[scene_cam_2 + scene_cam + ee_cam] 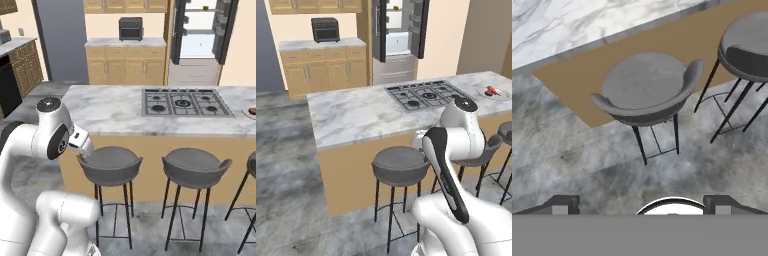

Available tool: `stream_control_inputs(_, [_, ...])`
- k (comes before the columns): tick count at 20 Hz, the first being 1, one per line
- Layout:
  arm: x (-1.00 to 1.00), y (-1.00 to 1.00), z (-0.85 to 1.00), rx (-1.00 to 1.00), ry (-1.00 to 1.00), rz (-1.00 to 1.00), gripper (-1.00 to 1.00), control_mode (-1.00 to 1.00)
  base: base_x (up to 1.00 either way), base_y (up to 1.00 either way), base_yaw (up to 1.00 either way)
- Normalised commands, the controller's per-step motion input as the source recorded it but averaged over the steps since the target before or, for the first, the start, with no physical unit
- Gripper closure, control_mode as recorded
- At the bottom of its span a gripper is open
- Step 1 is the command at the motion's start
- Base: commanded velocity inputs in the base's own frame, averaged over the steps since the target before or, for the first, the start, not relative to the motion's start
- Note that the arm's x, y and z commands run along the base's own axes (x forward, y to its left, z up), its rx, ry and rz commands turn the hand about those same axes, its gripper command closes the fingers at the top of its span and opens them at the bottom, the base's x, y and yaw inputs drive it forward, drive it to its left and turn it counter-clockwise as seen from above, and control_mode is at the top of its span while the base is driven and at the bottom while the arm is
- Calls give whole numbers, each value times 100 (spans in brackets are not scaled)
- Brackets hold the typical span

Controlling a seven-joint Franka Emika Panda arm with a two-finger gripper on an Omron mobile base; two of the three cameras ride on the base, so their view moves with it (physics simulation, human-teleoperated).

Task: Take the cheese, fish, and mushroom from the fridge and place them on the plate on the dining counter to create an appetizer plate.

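Resting on the round pale plate (497, 96) at the far right end of the white-grey marble dining counter (356, 117): small red-orange fish (491, 90). Tall dark fridge (398, 30) stands open behind the counter's steel cooktop (423, 94). End effector (641, 204) released, empty, fingertips wide apart, above a grey stool (644, 87).

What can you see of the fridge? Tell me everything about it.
The fridge stands against the back wall, beyond the dining counter, beside the tan wood cabinets. It is tall and dark grey-black, and both upper doors hang open, showing door bins and a brightly lit pale interior with shelves. Below the open section sits a closed grey drawer front. In the right base view a small yellow item rests on an upper shelf; what it is cannot be told.
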Motion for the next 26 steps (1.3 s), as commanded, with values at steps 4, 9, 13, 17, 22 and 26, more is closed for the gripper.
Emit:
stream_control_inputs(4, [0, 0, 0, 0, 0, 0, -100, 100, 0, 100, 0])
stream_control_inputs(9, [0, 0, 0, 0, 0, 0, -100, 100, 22, 100, 1])
stream_control_inputs(13, [0, 0, 0, 0, 0, 0, -100, 100, 75, 100, 5])
stream_control_inputs(17, [0, 0, 0, 0, 0, 0, -100, 100, 79, 100, 6])
stream_control_inputs(22, [0, 0, 0, 0, 0, 0, -100, 100, 91, 100, 4])
stream_control_inputs(26, [0, 0, 0, 0, 0, 0, -100, 100, 97, 100, 1])
